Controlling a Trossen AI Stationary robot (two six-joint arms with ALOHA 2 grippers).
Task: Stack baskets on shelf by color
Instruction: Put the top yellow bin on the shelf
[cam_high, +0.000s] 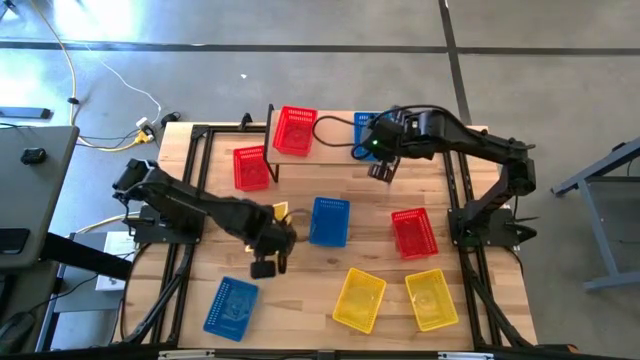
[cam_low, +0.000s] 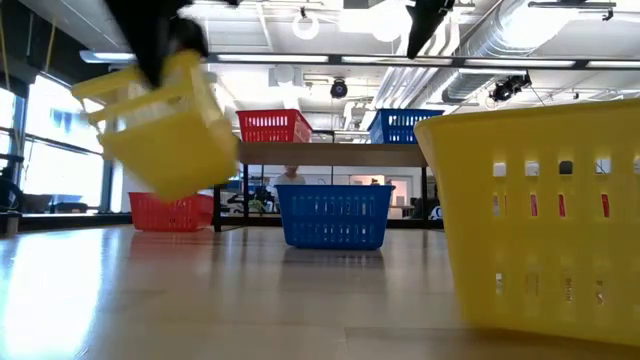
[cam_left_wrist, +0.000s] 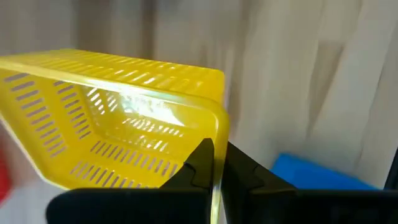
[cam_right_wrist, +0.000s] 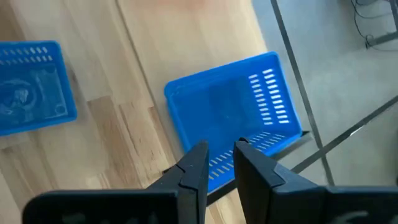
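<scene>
Progress so far: only one red basket (cam_high: 294, 130) and one blue basket (cam_high: 366, 128) sit on the shelf (cam_low: 330, 153). Left gripper (cam_left_wrist: 214, 163) is pinching a yellow basket (cam_left_wrist: 118, 124) by its rim, lifted over the table. Right gripper (cam_right_wrist: 219, 163) hangs above the shelved blue one, fingers narrowly apart and empty. Six more baskets wait on the tabletop.

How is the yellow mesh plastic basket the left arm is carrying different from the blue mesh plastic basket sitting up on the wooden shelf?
The yellow mesh plastic basket is held off the table and tilted; the blue mesh plastic basket rests on the light-wood shelf. The left gripper is clamped on the yellow one's rim, while the right gripper hovers open over the blue one, apparently without gripping it. Colour aside, both look like the same perforated rectangular basket.
</scene>
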